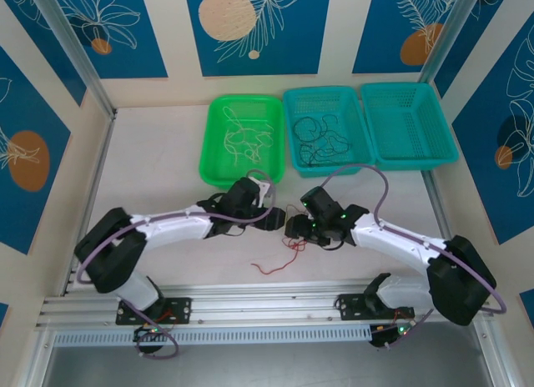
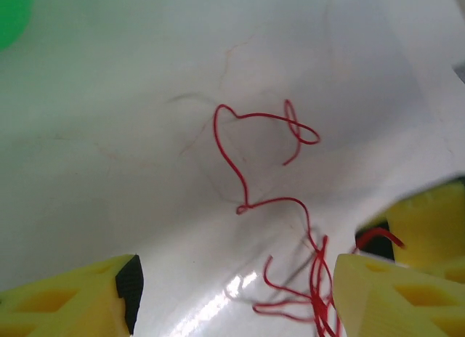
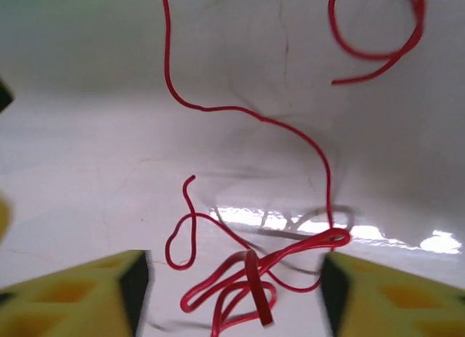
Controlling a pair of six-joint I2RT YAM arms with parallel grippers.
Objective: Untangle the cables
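Left gripper: we see the left gripper (image 1: 271,218) low over the middle of the table (image 1: 158,170), nose to nose with its partner. From the wrist, its jaws (image 2: 236,293) stand spread wide, pinching nothing.

Right gripper: the right gripper (image 1: 294,227) sits just beside the left one, tips nearly meeting. From its own wrist, the jaws (image 3: 236,279) stand apart too, with nothing clamped.

Red cables: here is our tangle. The red cables (image 1: 279,258) lie loose on the table, just below and between the two grippers. In the left wrist view one strand (image 2: 237,208) loops away across the white surface, while the knotted part bunches close by the right-hand finger. We cannot tell whether it touches. In the right wrist view the bundle (image 3: 247,268) sits squarely between the two fingers, and a long strand climbs away towards the top.

White cables: the white cables (image 1: 242,137) are piled in the green basket (image 1: 209,166) at the far side.

Black cables: the black cables (image 1: 321,141) are in the middle teal basket (image 1: 325,92), right beside the green one.

Far right: the right teal basket (image 1: 409,124) stands against the middle one, well apart from the grippers.
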